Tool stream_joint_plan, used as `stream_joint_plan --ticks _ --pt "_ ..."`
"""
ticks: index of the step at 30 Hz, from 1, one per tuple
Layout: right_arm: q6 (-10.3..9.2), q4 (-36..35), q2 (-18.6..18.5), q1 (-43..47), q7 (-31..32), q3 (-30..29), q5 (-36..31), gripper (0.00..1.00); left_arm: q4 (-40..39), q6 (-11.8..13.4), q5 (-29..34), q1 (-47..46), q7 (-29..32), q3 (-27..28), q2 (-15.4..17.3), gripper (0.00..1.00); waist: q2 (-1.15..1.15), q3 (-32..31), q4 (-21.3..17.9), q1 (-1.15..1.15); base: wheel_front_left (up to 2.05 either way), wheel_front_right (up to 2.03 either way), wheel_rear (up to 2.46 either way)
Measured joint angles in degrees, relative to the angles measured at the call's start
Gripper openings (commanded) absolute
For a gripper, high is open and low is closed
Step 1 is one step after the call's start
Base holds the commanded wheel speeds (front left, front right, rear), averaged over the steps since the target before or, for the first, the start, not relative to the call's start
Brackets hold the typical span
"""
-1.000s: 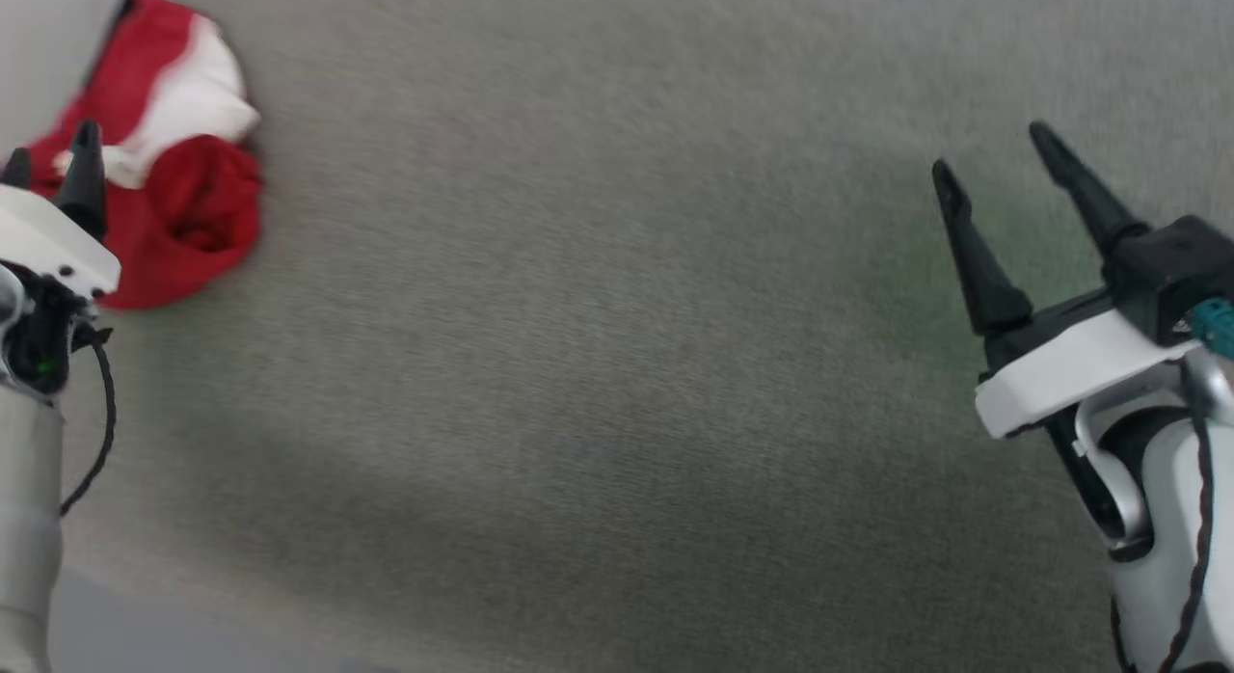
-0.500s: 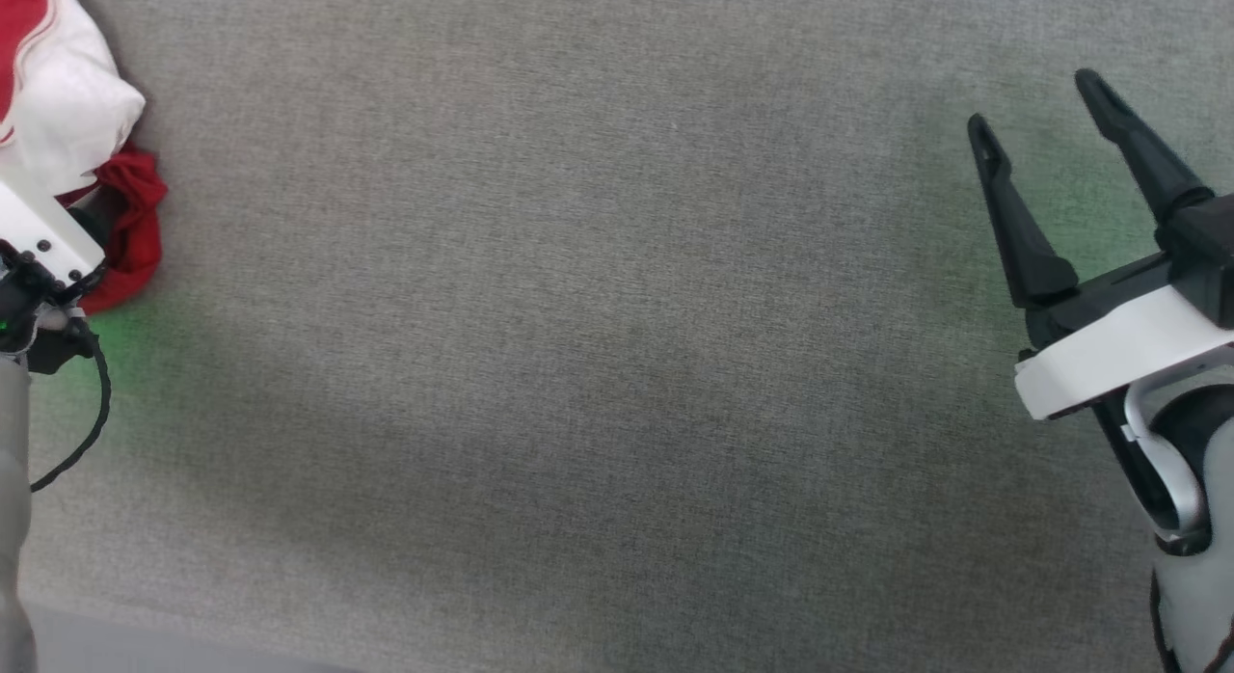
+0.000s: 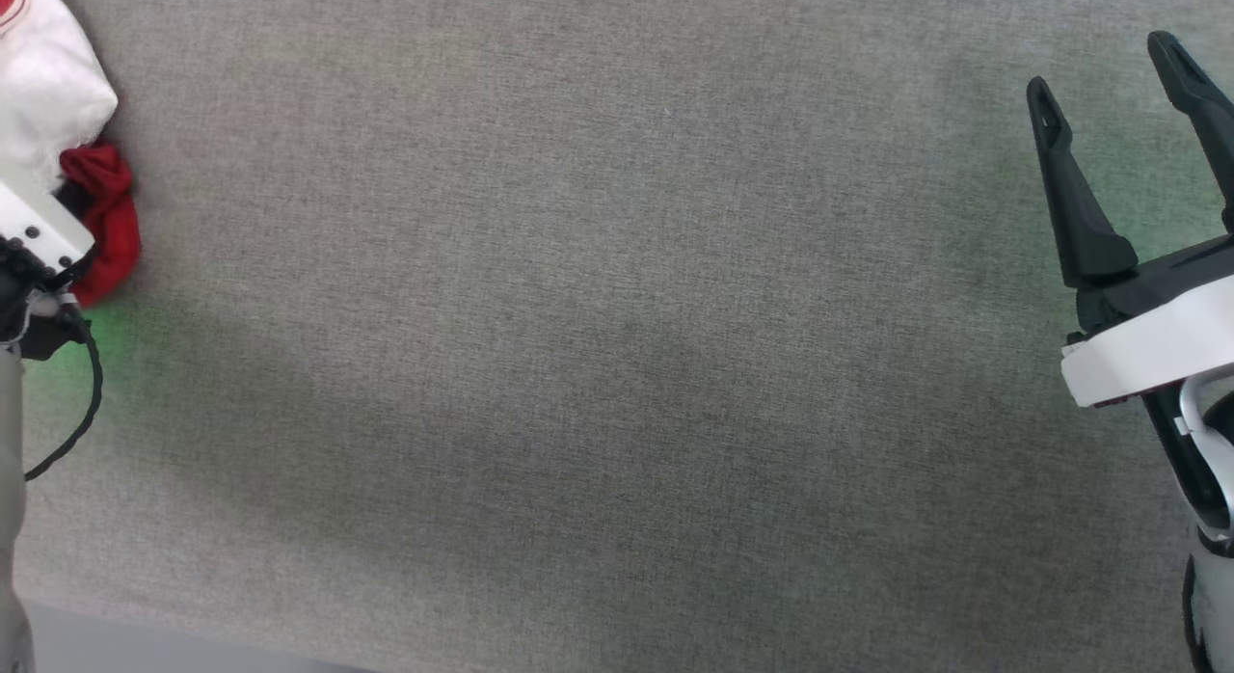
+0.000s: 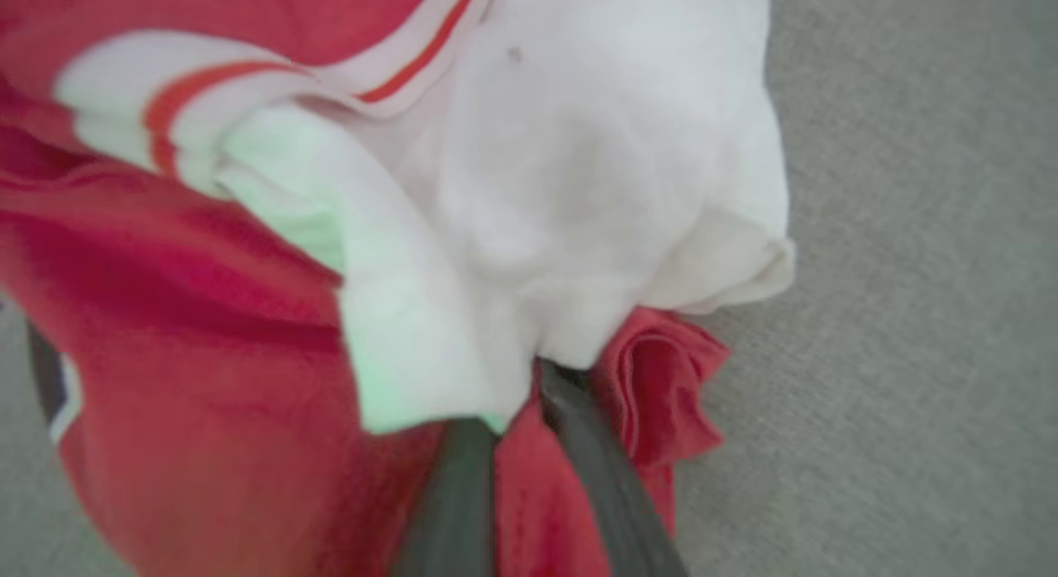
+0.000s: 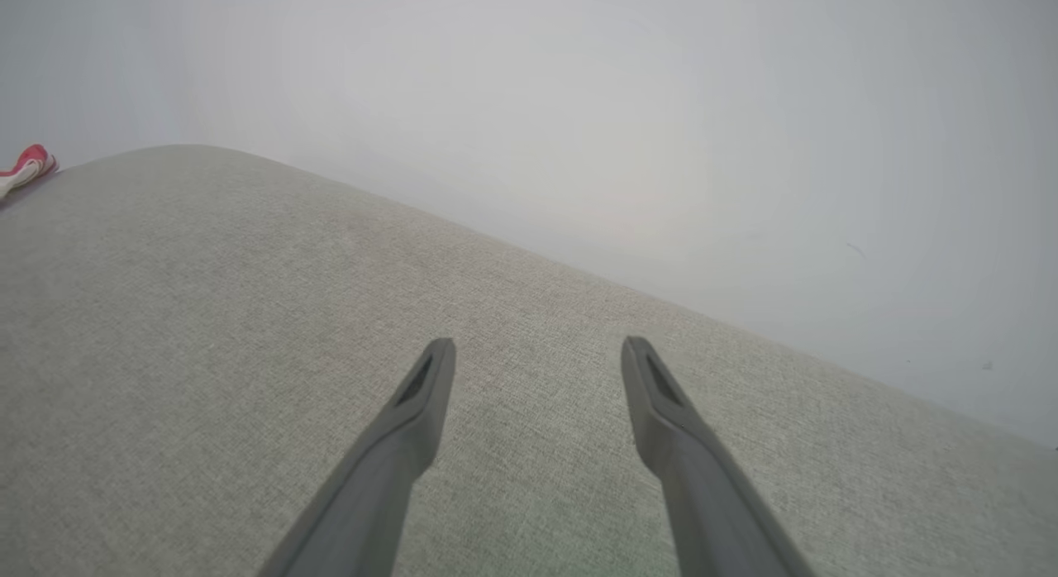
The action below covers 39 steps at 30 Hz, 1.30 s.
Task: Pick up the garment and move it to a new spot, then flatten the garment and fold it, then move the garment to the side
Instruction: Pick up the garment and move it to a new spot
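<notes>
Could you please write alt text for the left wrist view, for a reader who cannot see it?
A crumpled red garment with a white, red-striped sleeve lies on a grey fabric surface. The left hand's two dark fingers rise from the bottom edge, close together with red cloth between them, tips hidden under the white sleeve.

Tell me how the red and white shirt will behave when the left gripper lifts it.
The garment lies crumpled in soft folds, so it will likely hang limp and unfurl. The left gripper pinches just one fold, so the rest may trail and drag. It looks thin, so probably light.
</notes>
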Motion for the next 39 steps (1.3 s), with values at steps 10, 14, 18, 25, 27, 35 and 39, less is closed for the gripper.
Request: stream_joint_plan --ticks 10,14,18,25,27,35,39 --pt "0.00 2.24 1.48 0.96 -2.14 -1.75 -0.09 1.00 -0.58 -1.23 2.64 -1.70 -6.42 -3.45 2.78 0.00 0.00 -4.11 1.58 0.00 0.00 0.00 0.00" --pt "0.00 3.81 2.67 1.67 -3.61 -2.00 0.33 1.00 -2.56 -1.31 4.17 -3.85 -9.60 -5.48 5.11 0.00 0.00 -7.08 2.19 0.00 0.00 0.00 0.00" --pt "-0.01 5.33 3.78 2.55 -5.21 -2.85 0.44 1.00 -5.53 -1.40 6.26 -6.05 -12.39 -8.01 6.59 0.00 0.00 -10.23 2.79 0.00 0.00 0.00 0.00" --pt "0.00 7.26 5.66 4.15 -7.61 -3.41 0.80 1.00 -10.80 -1.46 7.47 -9.06 -14.60 -11.76 9.54 0.00 0.00 -14.98 3.61 0.00 0.00 0.00 0.00" --pt "0.00 7.81 6.12 4.70 -8.24 -3.49 0.80 1.00 -12.63 -1.46 7.61 -9.91 -14.83 -12.83 10.17 0.00 0.00 -16.11 3.72 0.00 0.00 0.00 0.00" --pt "0.00 8.92 7.87 6.00 -10.33 -5.04 1.00 1.00 -21.11 -1.47 7.77 -12.56 -11.82 -17.45 12.74 0.00 0.00 -19.98 3.51 0.00 0.00 0.00 0.00" --pt "0.00 9.03 8.48 6.88 -11.26 -5.84 0.99 1.00 -25.84 -1.47 7.60 -13.30 -9.29 -19.18 13.86 0.00 0.00 -21.08 2.78 0.00 0.00 0.00 0.00"
